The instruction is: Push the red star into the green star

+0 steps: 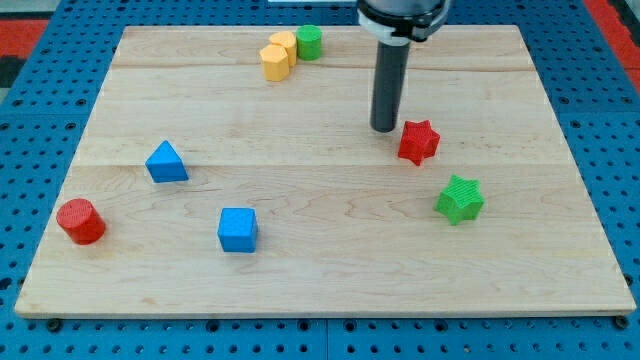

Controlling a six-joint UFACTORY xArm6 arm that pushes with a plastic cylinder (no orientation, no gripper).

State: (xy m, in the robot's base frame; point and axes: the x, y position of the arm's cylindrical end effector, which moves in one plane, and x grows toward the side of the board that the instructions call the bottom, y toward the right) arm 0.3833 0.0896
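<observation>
A pale wooden counter (320, 270) is seen from slightly above, laid on a blue perforated base (30, 90). A dark rod (388, 85) comes down from the view's top, right of centre, and my tip (384, 128) is placed on the wood. No hand is carried by this arm, so nothing can be said to be open, closed or gripped; only the plain rod end is present.

The red star (418, 141) is found just beside my tip, on its right and a little lower in the view; whether the two are touching cannot be told. The green star (460, 198) is set near the red star, lower and further to the view's right, with a clear strip of wood between them.

Near the top edge, left of the rod, a yellow block (277, 57), apparently two joined rounded lobes, is seen with a green cylinder (309, 41) touching or nearly touching its right side.

On the left half, well apart from the stars, a blue triangular block (166, 162) is placed, with a red cylinder (80, 221) lower and nearer the left edge, and a blue cube (238, 229) towards the bottom centre.
</observation>
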